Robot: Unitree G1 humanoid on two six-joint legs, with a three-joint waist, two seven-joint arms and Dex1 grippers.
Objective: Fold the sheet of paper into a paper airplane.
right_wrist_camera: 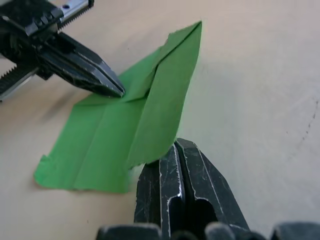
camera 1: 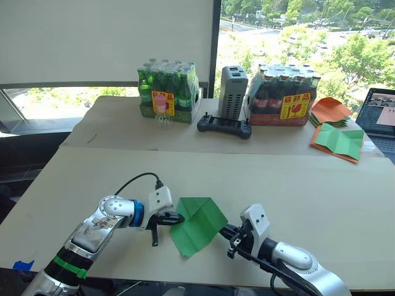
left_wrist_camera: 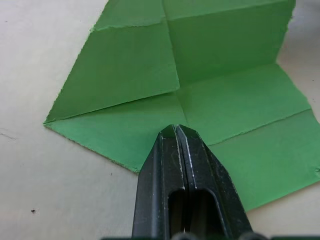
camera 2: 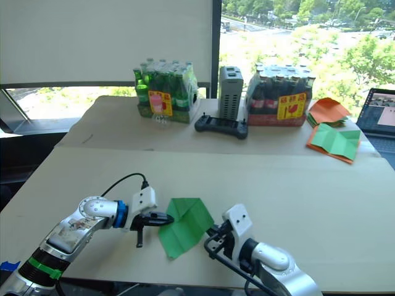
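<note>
The paper point(camera 1: 197, 225) lies bent and partly raised near the front edge of the worktop point(camera 1: 308, 185), between the two arms. It is bright green, creased, and partly folded: its far end is a short straight edge, and its near end comes to a corner.

The left end effector point(camera 1: 174, 217) reaches in from the left, its black fingers pressed together with no gap, as the left wrist view shows. Its tip rests on or just above the paper's left edge, near where the creases cross; I cannot tell whether any paper is pinched between the fingers.

The right end effector point(right_wrist_camera: 176, 150) comes in from the right, fingers likewise closed tight. Its tip sits at the paper's right edge, where a folded flap stands slightly raised. In the right wrist view the flap's edge meets the fingertips, but whether it is gripped or only touched I cannot tell.

At the back of the worktop stand a pack of green bottles point(camera 1: 168, 91), a grey box point(camera 1: 233, 91) and a pack of dark bottles point(camera 1: 282, 94), with a black controller point(camera 1: 224, 126) in front of the box. To the far right lie orange sheets point(camera 1: 330, 110) and a green sheet on orange paper point(camera 1: 338, 142), beside a laptop point(camera 1: 378, 114).
</note>
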